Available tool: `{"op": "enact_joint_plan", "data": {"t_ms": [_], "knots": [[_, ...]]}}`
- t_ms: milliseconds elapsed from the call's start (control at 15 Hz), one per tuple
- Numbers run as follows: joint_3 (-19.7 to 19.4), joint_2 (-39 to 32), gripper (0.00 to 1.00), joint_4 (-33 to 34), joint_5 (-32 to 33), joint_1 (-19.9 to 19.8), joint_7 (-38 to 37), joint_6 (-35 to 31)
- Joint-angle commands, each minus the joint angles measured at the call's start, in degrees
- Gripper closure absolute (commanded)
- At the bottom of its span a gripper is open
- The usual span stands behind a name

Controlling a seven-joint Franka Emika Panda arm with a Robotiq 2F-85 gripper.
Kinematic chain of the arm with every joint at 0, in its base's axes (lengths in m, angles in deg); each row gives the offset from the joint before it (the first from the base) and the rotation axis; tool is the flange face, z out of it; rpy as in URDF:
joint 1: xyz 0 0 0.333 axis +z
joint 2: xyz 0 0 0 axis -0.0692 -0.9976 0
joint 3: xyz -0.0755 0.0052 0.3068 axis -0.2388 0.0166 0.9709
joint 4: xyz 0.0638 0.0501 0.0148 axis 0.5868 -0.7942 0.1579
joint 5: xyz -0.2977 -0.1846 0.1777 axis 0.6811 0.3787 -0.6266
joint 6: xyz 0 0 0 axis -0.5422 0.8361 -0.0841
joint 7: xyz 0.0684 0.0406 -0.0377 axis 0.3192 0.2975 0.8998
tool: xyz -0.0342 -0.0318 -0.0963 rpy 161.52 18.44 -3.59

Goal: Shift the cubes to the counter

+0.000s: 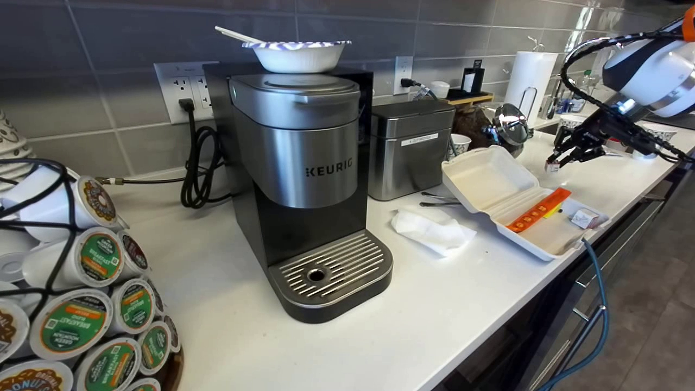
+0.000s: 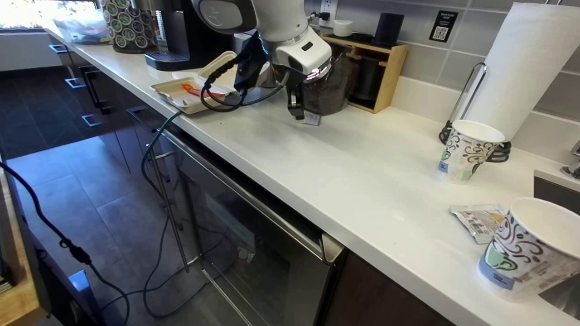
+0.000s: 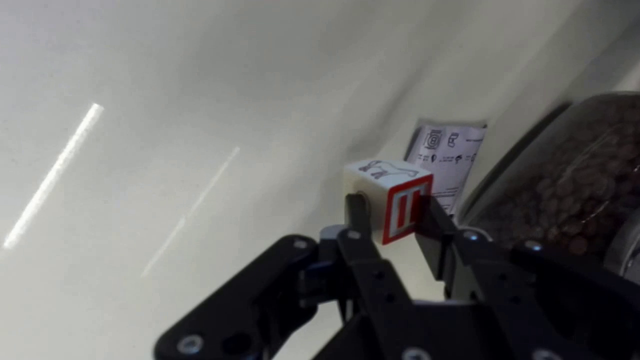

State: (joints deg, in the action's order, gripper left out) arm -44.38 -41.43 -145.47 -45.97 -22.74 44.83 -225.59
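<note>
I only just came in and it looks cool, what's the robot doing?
The robot's gripper holds a small picture cube over the white counter. The cube doesn't touch it. What looks like another cube sits in the open foam tray, so the moving job seems unfinished.

Wrist view: dim, greyish, soft overall; two streaks of glare lie on the counter (image 3: 210,90), left of the pincer (image 3: 392,212); soft shadows run beyond it and beside the bean jar (image 3: 565,190), at right. Both exterior views: counter bright. In an exterior view: glare on wall tiles (image 1: 583,19), above the pincer. In an exterior view: window (image 2: 41,13) nearly burnt out, well left; floor (image 2: 59,190) shines bluish, below left.
</note>
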Motion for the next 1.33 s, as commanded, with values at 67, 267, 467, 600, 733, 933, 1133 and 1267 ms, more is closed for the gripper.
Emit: {"op": "enact_joint_plan", "data": {"t_ms": [67,267,467,600,733,933,1133,1267], "knots": [[-0.35,-1.63,0.93,1.06,-2.77,-0.41,-0.76,1.40],[-0.92,-1.94,0.50,0.97,-2.28,-0.02,-1.99,1.54],[-2.28,-1.02,0.31,-0.12,-0.41,1.24,-4.31,0.68],[-3.81,1.64,0.16,-2.56,2.08,2.89,-6.31,0.46],[-6.91,6.09,0.02,-7.01,9.64,6.55,-10.51,2.86],[-8.08,13.77,0.00,-14.57,20.96,10.67,-14.76,9.79],[-7.27,20.34,0.00,-19.75,27.86,13.48,-14.83,17.01],[-6.54,24.40,0.00,-22.41,31.08,15.27,-14.46,19.26]]}}
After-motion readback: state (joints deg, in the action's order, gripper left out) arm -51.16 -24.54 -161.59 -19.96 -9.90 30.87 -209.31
